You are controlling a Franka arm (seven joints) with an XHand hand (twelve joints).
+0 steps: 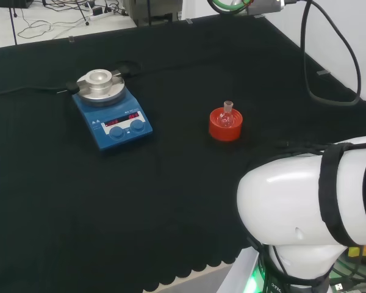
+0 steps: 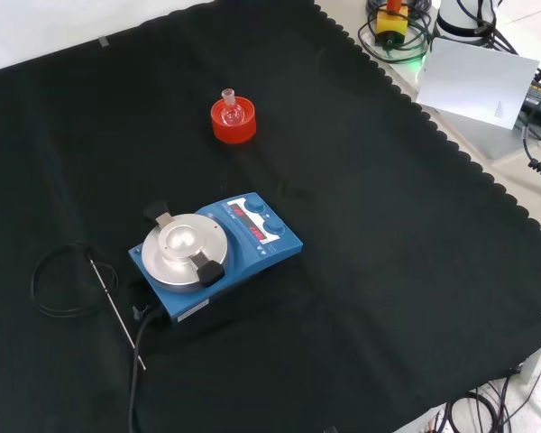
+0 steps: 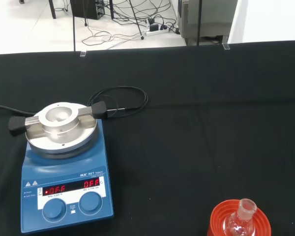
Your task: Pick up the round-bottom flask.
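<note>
Black cloth [image 1: 171, 201] covers the bench. On it the small clear round-bottom flask [image 1: 227, 116] sits upright in a red ribbed stand [image 1: 224, 125], neck up (its body reads as clear glass against the red). Well apart from it, to the left in the head view, stands a blue magnetic stirrer hotplate [image 1: 111, 107] with a round metal top, two knobs and a lit red display. A thin metal probe [image 2: 117, 311] on a black cable [image 2: 59, 280] lies beside the stirrer. Whether the hand's fingers are straight or curled cannot be told, so places relative to it cannot be given.
</note>
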